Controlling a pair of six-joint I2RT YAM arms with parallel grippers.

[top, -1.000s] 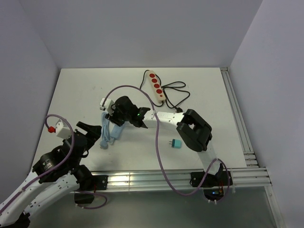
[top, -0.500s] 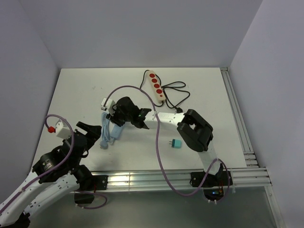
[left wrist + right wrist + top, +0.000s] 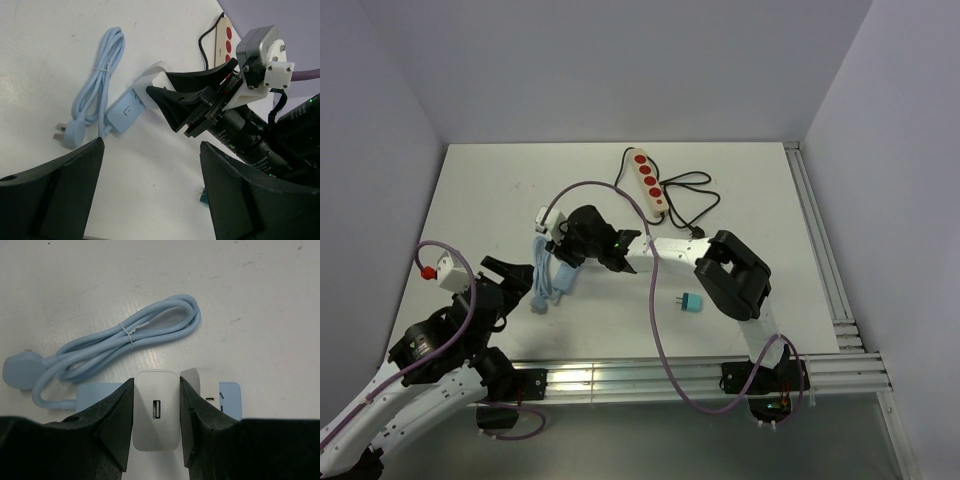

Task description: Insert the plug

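While the right hand (image 3: 156,390), part-closed, pinches the white USB charger (image 3: 156,425), keep it square and press down into the blue socket block (image 3: 231,396) beneath.

Right gripper (image 3: 156,390), clamped on white charger (image 3: 156,415): straight ahead of the fingertips the coiled blue cable (image 3: 127,342) lies across the path, with its blue plug (image 3: 19,371) off to one side. A second white adapter (image 3: 199,384) stands just beside one finger on the blue socket block (image 3: 231,399), leaving no side room there. Left gripper (image 3: 152,145), jaws wide: bare table (image 3: 150,180) between and just ahead of the fingers; farther ahead the right wrist (image 3: 240,120) blocks one side, cable and block the other.
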